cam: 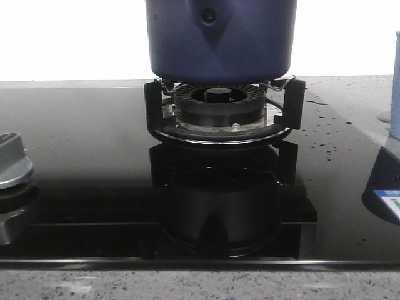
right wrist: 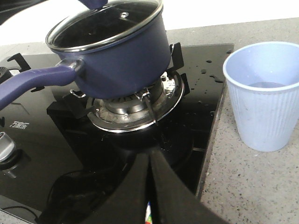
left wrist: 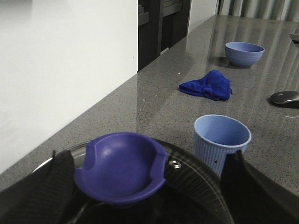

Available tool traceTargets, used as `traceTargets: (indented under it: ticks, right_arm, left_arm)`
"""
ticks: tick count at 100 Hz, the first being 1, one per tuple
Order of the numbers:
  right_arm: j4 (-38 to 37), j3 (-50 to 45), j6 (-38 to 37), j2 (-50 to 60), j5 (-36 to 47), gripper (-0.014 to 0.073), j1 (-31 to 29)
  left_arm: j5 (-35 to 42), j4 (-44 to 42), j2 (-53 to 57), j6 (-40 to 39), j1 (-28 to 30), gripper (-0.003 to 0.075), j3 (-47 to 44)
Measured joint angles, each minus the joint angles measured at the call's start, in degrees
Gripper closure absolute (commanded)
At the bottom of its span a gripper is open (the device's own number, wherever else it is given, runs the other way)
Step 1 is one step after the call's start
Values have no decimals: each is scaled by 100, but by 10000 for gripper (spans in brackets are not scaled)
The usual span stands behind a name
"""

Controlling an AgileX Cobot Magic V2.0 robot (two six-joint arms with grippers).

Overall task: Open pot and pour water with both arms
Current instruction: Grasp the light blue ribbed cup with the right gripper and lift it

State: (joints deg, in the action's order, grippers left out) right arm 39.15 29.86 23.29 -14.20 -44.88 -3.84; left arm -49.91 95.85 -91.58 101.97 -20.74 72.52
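The dark navy pot (cam: 220, 44) sits on the burner (cam: 219, 103), with its glass lid (right wrist: 105, 23) on. It also shows in the right wrist view (right wrist: 126, 60), its long handle (right wrist: 32, 81) pointing away from the pale blue cup. My left gripper (left wrist: 148, 163) is open, its fingers (left wrist: 58, 186) standing on either side of the lid's purple-blue knob (left wrist: 121, 165), apart from it. My right gripper (right wrist: 152, 156) is shut and empty, over the black hob in front of the burner. Neither gripper shows in the front view.
A pale blue ribbed cup (right wrist: 262, 93) stands on the grey counter beside the hob; it also shows in the left wrist view (left wrist: 222, 140). A blue cloth (left wrist: 208, 85), a blue bowl (left wrist: 244, 52) and a dark mouse (left wrist: 285, 98) lie farther off. A silver knob (cam: 12, 159) is on the hob's left.
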Motion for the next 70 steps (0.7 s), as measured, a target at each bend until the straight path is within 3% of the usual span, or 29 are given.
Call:
traceTargets:
  ticks: [56,70]
  right_arm:
    - [0,0,0,0,0,665,0]
    - [0,0,0,0,0,665,0]
  left_arm:
    - [114,232,-710,-110,-399,158,366]
    - [76,373,-765,-120,-467,256,378]
